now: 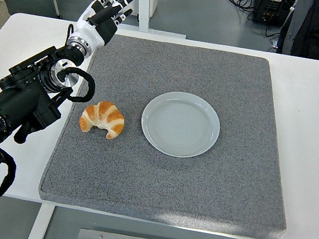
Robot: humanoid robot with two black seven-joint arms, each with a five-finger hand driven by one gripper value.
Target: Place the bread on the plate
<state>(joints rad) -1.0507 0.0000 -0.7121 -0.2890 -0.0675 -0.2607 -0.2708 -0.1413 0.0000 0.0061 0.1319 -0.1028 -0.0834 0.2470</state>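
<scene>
On the grey mat [228,186], plate [181,124] bare — croissant [102,118] just beside, left hand [105,12] spread, holding nothing

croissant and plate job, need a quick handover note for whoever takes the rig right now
Left robot hand: fingers extended, holding nothing, raised near the far left corner of the grey mat, well away from the bread.
Right robot hand: not in view.
Croissant: lies on the mat, left of the plate and apart from it.
Plate: near the mat's centre, nothing on it.
Done: nothing yet; croissant not grasped.
Left: bring the left robot hand to the croissant, grasp it, carry it right, set it on the plate.
</scene>
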